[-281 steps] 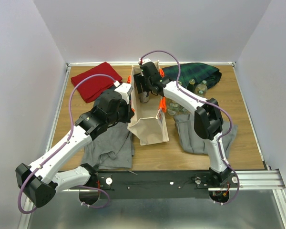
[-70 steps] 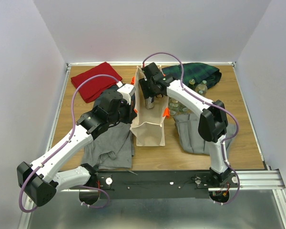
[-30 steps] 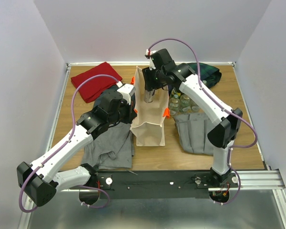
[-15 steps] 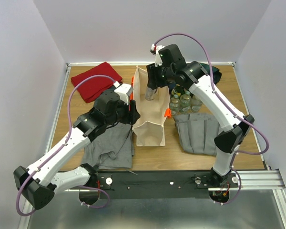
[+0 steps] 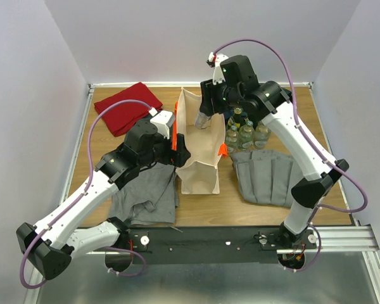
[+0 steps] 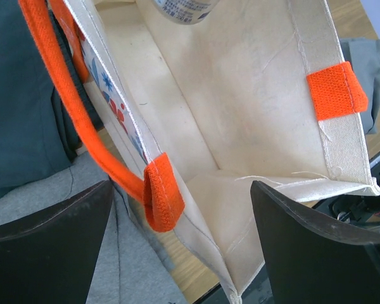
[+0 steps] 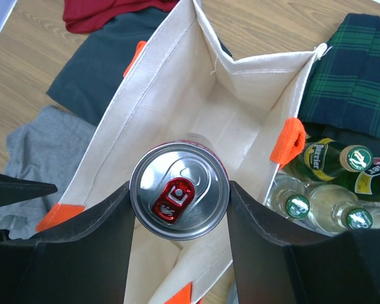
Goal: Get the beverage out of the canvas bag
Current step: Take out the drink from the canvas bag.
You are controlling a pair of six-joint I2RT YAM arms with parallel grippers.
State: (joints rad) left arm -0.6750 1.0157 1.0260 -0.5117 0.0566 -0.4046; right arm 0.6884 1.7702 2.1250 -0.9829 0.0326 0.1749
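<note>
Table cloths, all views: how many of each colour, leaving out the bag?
Red cloth: 1
Light grey garments: 2
Dark slate garment: 1
Green plaid cloth: 1
Total: 5

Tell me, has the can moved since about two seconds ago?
Yes. The can has come up out of the canvas bag, held in the right tool, and now sits at the bag's far rim, closer to the back wall.
</note>
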